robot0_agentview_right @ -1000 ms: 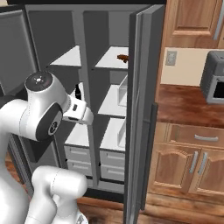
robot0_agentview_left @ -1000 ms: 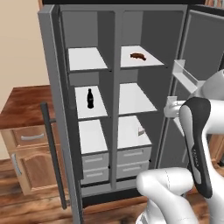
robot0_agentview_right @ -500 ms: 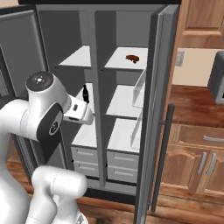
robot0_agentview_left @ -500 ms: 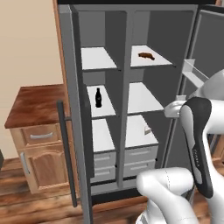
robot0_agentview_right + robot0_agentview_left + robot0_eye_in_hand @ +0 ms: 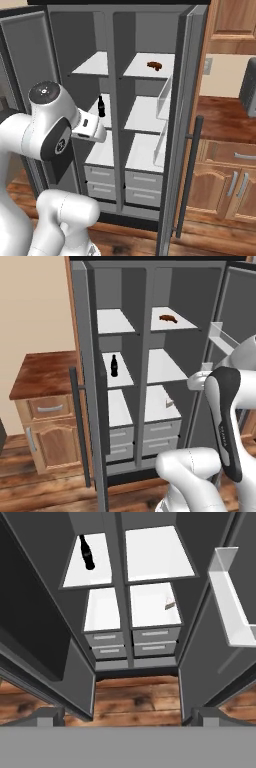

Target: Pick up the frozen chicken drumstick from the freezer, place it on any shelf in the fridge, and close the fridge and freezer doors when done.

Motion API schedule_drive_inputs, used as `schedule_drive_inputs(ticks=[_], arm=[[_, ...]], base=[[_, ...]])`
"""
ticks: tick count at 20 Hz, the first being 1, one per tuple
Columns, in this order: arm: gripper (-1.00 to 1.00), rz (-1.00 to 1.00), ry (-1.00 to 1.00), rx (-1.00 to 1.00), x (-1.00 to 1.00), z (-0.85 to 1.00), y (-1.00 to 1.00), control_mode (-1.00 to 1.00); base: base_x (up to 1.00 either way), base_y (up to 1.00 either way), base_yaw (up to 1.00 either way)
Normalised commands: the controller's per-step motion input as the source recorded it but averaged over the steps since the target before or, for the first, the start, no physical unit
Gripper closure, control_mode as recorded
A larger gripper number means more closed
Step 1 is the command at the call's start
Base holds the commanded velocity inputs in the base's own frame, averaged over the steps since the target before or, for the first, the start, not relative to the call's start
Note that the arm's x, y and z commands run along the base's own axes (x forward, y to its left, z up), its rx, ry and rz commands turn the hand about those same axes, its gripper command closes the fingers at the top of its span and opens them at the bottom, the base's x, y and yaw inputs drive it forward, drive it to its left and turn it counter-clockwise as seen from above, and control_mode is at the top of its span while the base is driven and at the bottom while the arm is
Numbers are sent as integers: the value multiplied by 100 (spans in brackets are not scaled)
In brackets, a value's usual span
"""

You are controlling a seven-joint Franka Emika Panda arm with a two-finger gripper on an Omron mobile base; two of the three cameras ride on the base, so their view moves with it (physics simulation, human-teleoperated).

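Whole view shifted across the open unit (image 5: 150, 306), through the base's motion alone.

My two base cameras flank my arm, facing the open fridge (image 5: 165, 356) and freezer (image 5: 95, 100); my hand camera looks down at their drawers (image 5: 130, 642).

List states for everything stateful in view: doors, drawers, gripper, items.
Left door: open.
Right door: open.
Drumstick: lying on the right compartment's top shelf.
Black bottle: upright on the left compartment's middle shelf.
Grey drawers: shut.
Wooden cabinet drawer: shut.
Gripper: open, empty, facing the lower shelves.
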Motion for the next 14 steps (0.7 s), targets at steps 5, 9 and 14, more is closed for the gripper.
schedule_drive_inputs(ticks=[5, 9, 14], arm=[[-100, 0, 0, 0, 0, 0, 0, 100], [-100, 0, 0, 0, 0, 0, 0, -100], [-100, 0, -7, 0, -10, 1, 0, -100]], base=[[-29, -3, 0], [-4, 0, 0], [0, 0, 0]])
